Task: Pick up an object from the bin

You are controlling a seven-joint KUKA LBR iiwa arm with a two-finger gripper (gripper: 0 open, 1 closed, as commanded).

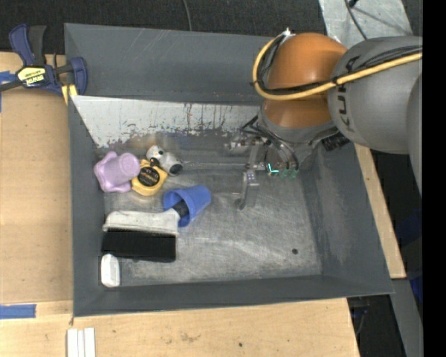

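Item under consideration: blue plastic piece [189, 201], cup- or scoop-shaped, lying on its side just beside the gripper [245, 193] on the side away from the arm, and the nearest thing to it. The gripper stands over bare floor with nothing in it that I can see; whether it is open or closed I cannot tell from here. Handling, by my estimate: light, stiff, hollow, smooth and somewhat slippery. I would take it across the rim or one wall, since its rounded back looks likely to squirt out of a pinch. Neighbours, each farther from the gripper than the blue piece: a white brush [140, 220], stiff, its handle reaching the blue piece's left side; a yellow tape measure [149, 178] beyond it, compact and probably the heaviest here; a small white-and-black object [163, 161] near the tape, too small to identify; a lilac soft-looking lump [117, 171] touching the tape; the black bristles of that same brush; a small white piece [110, 270] in the far corner. Surface: grey metal bin [320, 222], floor scuffed and hard, walls sloping. Room: open floor under the gripper and toward the arm, and the blue piece is free on the side facing it.
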